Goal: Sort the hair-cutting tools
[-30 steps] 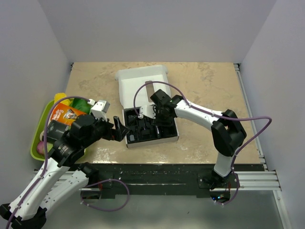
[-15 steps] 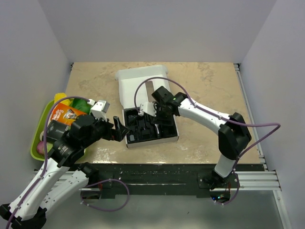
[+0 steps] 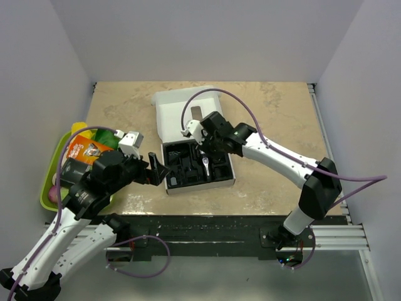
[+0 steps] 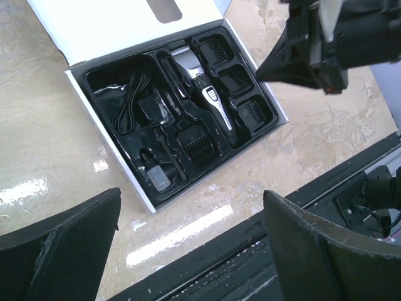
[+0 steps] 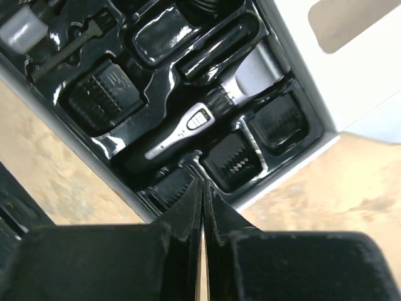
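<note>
Clipper (image 5: 188, 128) sits in the box (image 3: 178, 116), mid-frame in the top view.
We read the right gripper (image 5: 202, 188) as nearer: pinched shut, nothing held, hovering over the clipper, whose long axis runs lower-left to upper-right in its wrist view. The left gripper (image 4: 191, 194) is wide open, off the box's left.

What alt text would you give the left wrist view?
An open white box holds a black insert with a hair clipper, comb attachments and a coiled cord. The shut right gripper hovers at upper right; the open left gripper frames the bottom.
</note>
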Robot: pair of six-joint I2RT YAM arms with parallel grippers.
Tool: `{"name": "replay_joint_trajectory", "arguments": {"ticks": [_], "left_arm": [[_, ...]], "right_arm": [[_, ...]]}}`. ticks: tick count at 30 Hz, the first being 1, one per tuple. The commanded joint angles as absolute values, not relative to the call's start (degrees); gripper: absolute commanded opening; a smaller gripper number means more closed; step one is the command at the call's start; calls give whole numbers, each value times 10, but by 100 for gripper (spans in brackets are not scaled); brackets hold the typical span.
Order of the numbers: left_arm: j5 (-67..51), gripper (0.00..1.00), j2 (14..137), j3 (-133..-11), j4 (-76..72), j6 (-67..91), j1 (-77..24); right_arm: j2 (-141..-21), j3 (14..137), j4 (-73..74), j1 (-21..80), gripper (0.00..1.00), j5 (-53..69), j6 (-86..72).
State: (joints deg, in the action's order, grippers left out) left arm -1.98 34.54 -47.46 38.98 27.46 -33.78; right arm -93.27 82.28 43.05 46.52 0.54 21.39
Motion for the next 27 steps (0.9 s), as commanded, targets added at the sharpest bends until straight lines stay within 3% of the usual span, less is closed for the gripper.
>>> {"name": "replay_joint_trajectory", "arguments": {"ticks": [1,10,27], "left_arm": [[-8,100,343,-511,397,281,-339],[-2,100,338,-518,416,286,-339],[-2,100,352,-516,414,283,-339]], "right_arm": [[-913,771,382,473,0,-31,26],[-899,675,314,475,0,-71,-156],[-947,697,294,475,0,-154,-195]]}}
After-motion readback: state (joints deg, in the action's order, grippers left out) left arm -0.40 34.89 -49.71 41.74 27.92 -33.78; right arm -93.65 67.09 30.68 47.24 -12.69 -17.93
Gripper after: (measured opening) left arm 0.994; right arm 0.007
